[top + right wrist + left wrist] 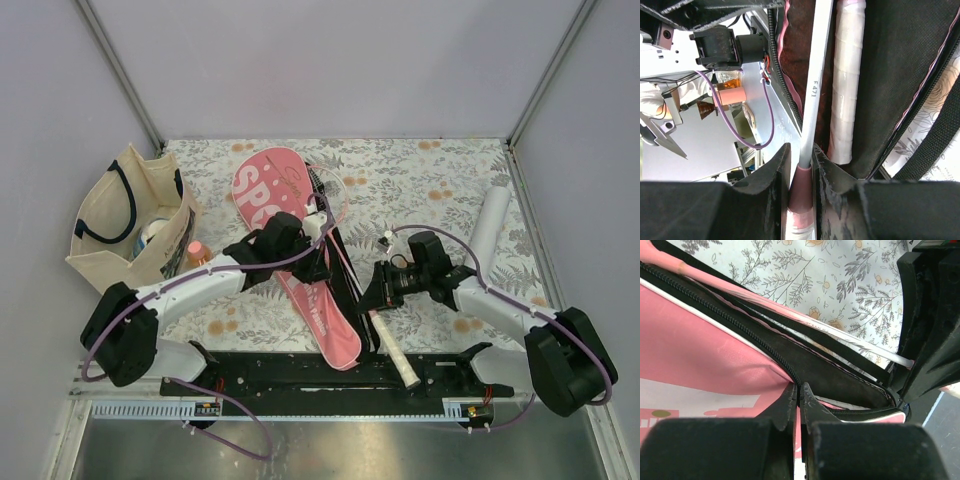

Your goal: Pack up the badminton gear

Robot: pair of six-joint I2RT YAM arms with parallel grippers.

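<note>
Both grippers are closed — the left gripper has its fingers pressed together on the zip edge of the pink cover, which lies mid-table; the right gripper clamps a racket's shaft just above its handle, at the cover's open mouth — a second white handle lies inside
</note>
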